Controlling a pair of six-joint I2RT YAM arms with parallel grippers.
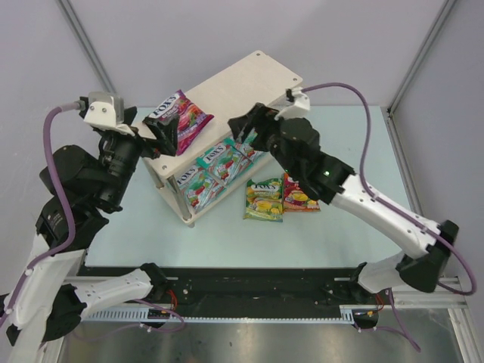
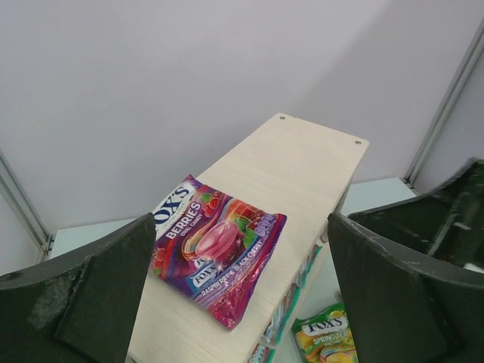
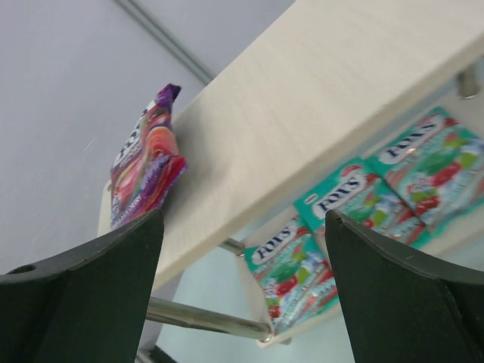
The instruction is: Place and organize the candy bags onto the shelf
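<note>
Purple bag [image 2: 215, 249] on shelf [image 2: 302, 162], just ahead of left gripper [image 1: 165, 134].

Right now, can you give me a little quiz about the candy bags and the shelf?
1. True or false: the glossy purple candy bag lies on the top board of the pale wooden two-tier shelf.
2. Which colour are the glossy bags on the lower board? A teal, B purple, C red-orange.
3. Fill in: the green-yellow bag and the red-orange bag lie on the pale ____.
Key: 1 true; 2 A; 3 table.
</note>
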